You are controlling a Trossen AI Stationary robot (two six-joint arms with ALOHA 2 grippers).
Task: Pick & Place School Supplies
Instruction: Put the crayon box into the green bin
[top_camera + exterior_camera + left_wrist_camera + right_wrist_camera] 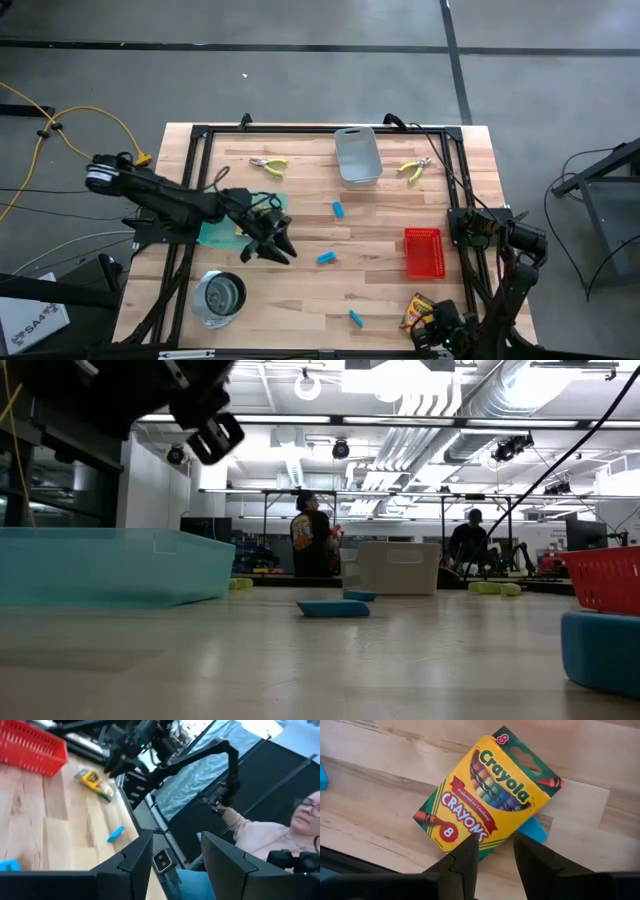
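Observation:
One yellow-and-green crayon box [487, 795] lies flat near the table's near right corner [415, 310], one corner over a light-blue block [535, 831]. My right gripper [495, 845] is open and hovers at the box's edge; I see no touch. My left gripper [177, 855], open and empty, hangs above the table's middle left [275, 245], beside the green bin [215, 234]. Three blue blocks [338, 209], [326, 258], [355, 318] lie flat on the wood. Two yellow-green-handled pliers [268, 165], [414, 170] lie near the far edge.
The grey bin [357, 155] stands at the far middle. The red tray [424, 252] sits on the right, and the round metal cup [218, 297] near the near left corner. Bare wood lies between the blocks. A person sits beyond the table [300, 820], and others stand far off [312, 535].

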